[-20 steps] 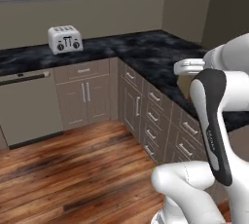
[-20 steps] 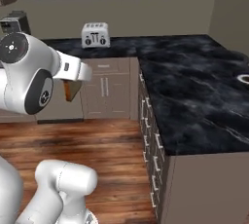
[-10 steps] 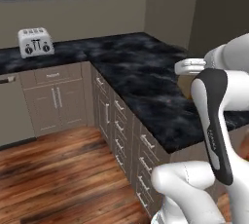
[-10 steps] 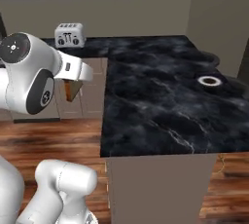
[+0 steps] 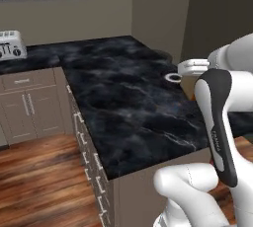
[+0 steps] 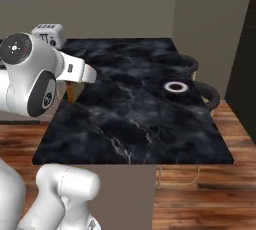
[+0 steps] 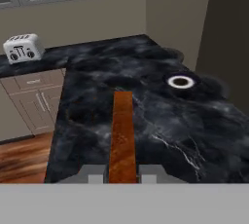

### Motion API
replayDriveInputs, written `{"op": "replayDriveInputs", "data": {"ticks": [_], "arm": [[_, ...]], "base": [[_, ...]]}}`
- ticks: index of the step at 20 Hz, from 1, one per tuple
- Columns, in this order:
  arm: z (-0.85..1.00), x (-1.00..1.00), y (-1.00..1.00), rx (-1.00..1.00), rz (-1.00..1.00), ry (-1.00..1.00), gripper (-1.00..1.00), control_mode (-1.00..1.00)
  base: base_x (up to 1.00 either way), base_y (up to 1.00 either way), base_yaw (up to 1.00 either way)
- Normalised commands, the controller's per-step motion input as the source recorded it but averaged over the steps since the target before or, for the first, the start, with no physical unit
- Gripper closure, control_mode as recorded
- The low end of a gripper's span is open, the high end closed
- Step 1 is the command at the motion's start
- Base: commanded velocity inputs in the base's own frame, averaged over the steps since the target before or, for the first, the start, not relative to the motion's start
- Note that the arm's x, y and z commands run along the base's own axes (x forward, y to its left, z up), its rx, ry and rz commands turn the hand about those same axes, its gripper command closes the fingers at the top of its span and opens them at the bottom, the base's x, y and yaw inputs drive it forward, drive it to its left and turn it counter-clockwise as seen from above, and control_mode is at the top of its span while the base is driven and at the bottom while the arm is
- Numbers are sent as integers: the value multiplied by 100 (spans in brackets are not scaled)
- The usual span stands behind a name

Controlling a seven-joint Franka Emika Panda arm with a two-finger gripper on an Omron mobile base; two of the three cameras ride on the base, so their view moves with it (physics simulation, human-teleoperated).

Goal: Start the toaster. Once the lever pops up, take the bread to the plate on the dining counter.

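Gripper (image 7: 121,178) pinches bread (image 7: 121,135) edge-on, above counter (image 7: 160,121). Plate (image 7: 180,81) far right on counter; toaster (image 7: 22,48) far left.

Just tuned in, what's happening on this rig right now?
The gripper is shut on the bread, a tan-brown slice held edge-on and sticking out ahead of the hand. The robot faces the dining counter, where the plate sits near the far right edge with nothing on it. The toaster stands far off on the worktop by the window. The bread has not yet reached the plate.
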Motion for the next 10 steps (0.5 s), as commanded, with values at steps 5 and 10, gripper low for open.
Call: {"op": "replayDriveInputs", "data": {"ticks": [5,10], "arm": [[0,0,0,0,0,0,100,100],[0,0,0,0,0,0,100,100]], "base": [[47,-100,13],[48,-100,14]]}}
